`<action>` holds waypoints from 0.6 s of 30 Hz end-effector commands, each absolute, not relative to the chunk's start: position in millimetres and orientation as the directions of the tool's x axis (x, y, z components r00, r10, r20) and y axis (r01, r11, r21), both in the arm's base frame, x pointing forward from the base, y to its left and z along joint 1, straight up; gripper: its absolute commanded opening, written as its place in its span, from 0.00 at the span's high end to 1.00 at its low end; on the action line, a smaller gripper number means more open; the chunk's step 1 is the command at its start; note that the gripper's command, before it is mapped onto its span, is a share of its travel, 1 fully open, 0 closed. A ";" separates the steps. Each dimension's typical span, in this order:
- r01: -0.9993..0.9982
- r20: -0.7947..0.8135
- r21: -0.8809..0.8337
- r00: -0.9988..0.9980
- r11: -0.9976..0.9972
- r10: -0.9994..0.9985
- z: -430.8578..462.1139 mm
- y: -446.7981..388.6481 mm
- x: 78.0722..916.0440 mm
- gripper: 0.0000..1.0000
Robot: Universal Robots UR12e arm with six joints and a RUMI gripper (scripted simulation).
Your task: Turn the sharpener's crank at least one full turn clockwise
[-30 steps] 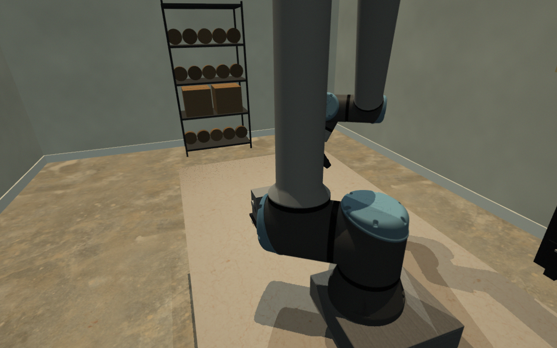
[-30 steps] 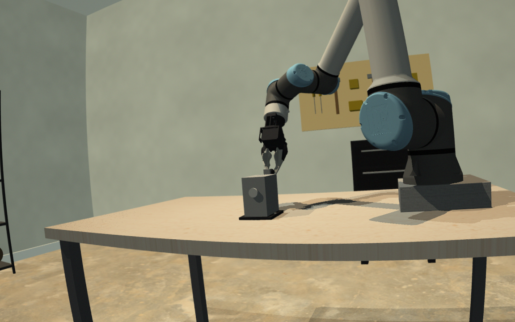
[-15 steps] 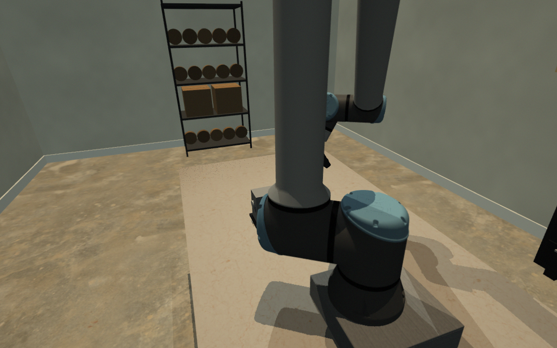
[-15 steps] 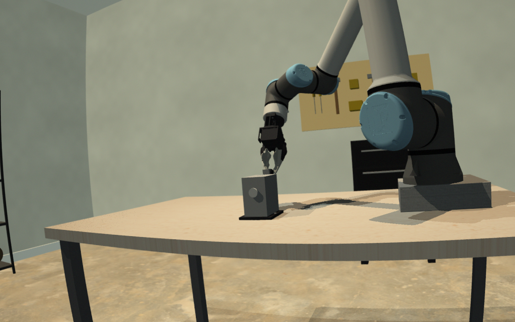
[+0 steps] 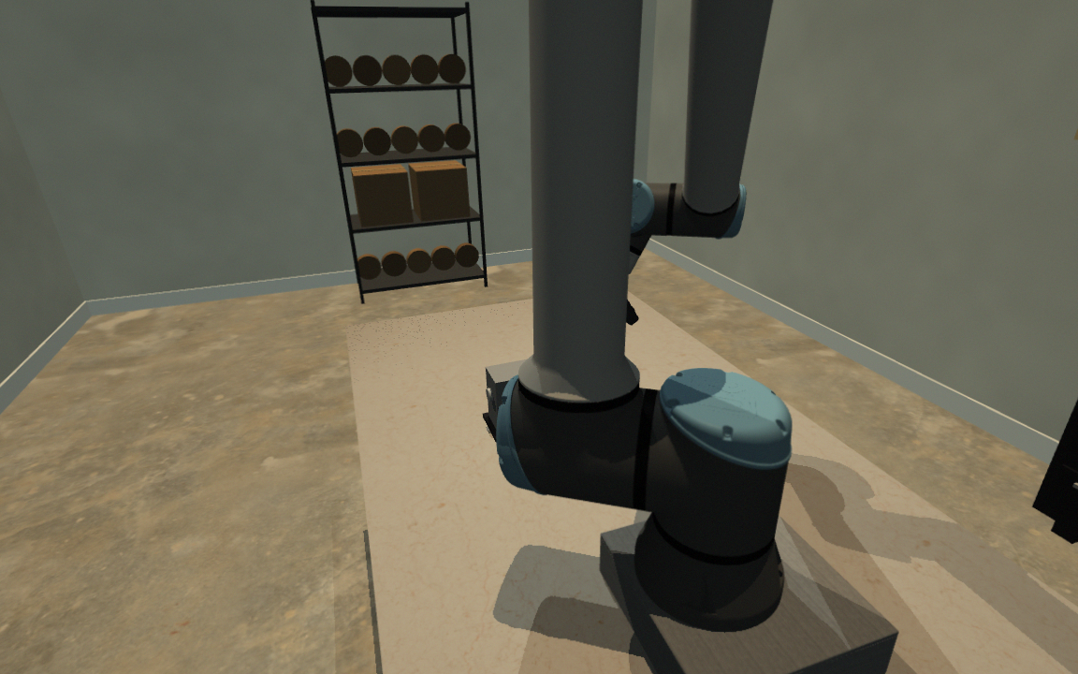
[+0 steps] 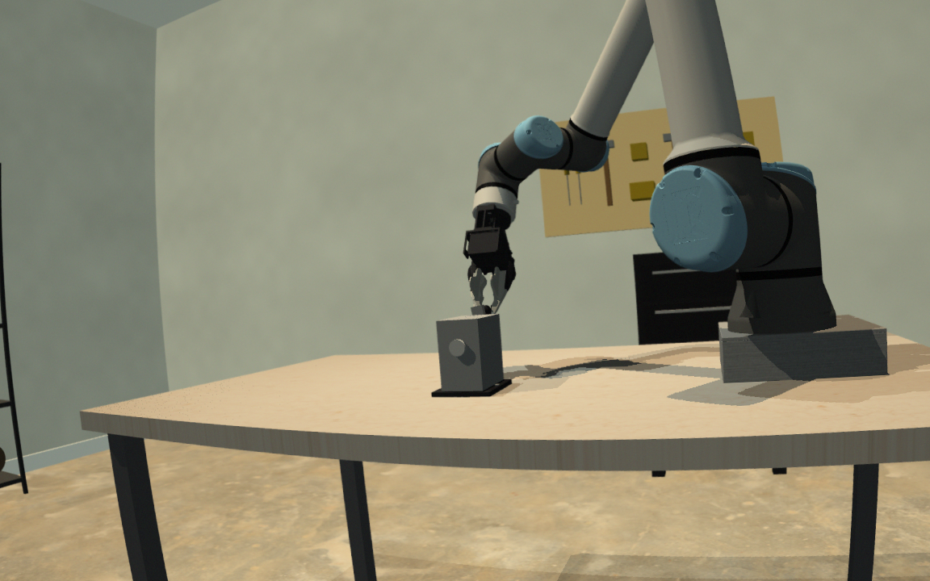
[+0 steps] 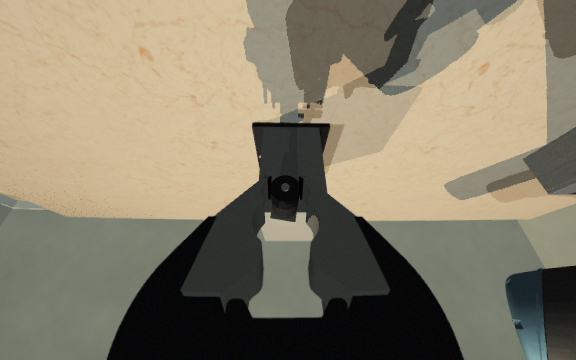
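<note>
Tool (image 7: 285, 189) clamped on crank knob (image 7: 285, 196) atop grey sharpener (image 6: 467, 353), mid table (image 6: 309, 404).

The arm rises from its dark shoulder housing (image 6: 757, 216) with the blue cap, climbs out of the exterior view, then folds back down through a blue-capped elbow joint (image 6: 542, 143). Below it the wrist (image 6: 492, 189) bends so that the gripper (image 6: 488, 303) points almost straight down. In the wrist view, both fingers are drawn close together, clamped on the crank handle (image 7: 285, 192), a small dark cylinder between their tips.
</note>
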State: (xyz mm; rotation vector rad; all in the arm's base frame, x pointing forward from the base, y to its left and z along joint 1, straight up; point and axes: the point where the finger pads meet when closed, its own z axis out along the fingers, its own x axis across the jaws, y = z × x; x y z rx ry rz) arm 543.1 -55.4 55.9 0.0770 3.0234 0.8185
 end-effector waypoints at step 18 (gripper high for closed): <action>0.045 0.004 0.504 -0.999 0.863 0.050 52.9 -56.3 555.1 0.91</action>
